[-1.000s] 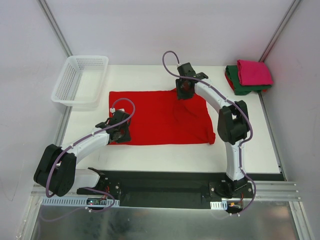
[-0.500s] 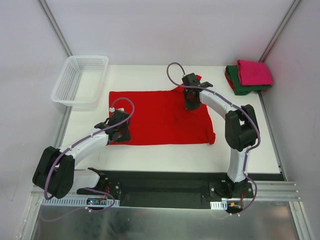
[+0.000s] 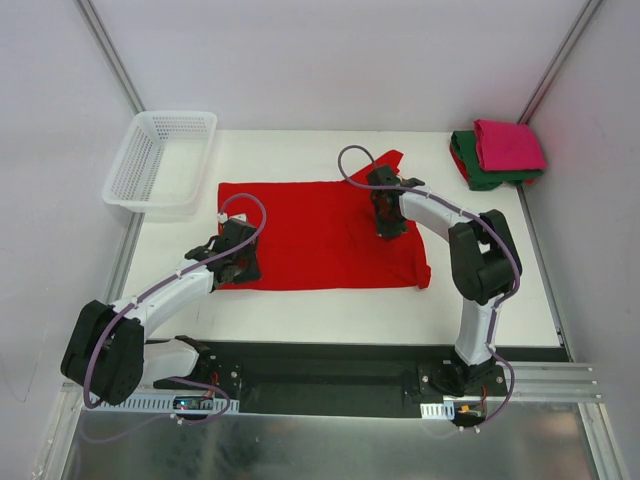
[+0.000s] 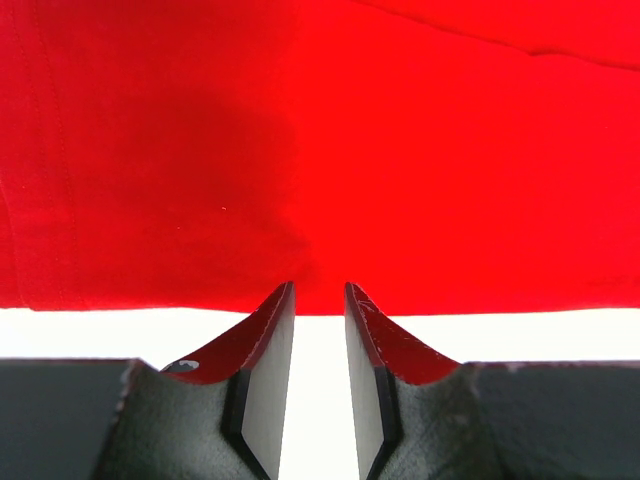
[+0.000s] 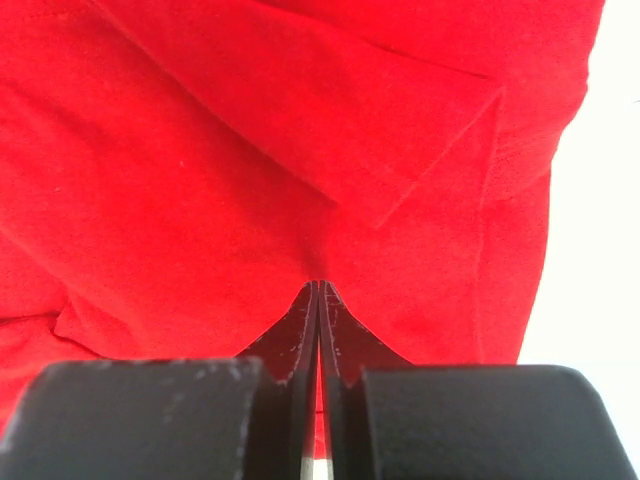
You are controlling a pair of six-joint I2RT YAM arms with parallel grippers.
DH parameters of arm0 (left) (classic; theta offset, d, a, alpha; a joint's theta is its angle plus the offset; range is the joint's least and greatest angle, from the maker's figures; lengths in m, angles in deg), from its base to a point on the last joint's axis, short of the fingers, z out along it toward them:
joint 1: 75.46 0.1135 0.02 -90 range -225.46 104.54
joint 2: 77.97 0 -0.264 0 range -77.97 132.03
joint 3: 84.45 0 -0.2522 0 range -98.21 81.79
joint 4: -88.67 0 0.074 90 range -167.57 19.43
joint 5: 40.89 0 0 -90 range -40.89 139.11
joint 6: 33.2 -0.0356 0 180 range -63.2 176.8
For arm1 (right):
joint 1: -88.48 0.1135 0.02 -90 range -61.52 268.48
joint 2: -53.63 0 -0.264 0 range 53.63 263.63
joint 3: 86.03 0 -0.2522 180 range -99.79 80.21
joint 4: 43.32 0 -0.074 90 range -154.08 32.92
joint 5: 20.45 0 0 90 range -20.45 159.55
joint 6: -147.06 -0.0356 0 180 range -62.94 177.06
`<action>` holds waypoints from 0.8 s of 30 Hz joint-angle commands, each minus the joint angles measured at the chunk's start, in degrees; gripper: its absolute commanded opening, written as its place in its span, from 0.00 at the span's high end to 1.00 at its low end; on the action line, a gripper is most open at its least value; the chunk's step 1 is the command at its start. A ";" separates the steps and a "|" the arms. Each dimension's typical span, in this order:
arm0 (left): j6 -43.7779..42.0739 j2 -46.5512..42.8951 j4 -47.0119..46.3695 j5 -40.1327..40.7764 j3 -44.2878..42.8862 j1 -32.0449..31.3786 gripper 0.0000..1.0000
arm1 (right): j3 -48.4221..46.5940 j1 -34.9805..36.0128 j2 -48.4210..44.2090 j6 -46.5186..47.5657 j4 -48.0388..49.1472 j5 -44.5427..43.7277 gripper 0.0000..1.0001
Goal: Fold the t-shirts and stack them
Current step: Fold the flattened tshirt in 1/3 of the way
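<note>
basket (image 3: 160,160) left, stack (image 3: 500,152) right, red t-shirt (image 3: 310,235) between

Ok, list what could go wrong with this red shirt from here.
1. The right gripper is shut on only a small pinch of the red t-shirt, beside a folded flap. The cloth may slip out, or only one layer may lift.
2. The left gripper sits at the near hem with its jaws slightly apart and no cloth visible between them. A pull from the right could drag and bunch the shirt.
</note>
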 commanded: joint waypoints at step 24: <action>-0.98 -0.48 1.75 2.51 -0.86 -0.59 0.73 | -16.42 -3.47 11.14 0.10 -3.71 -6.63 0.99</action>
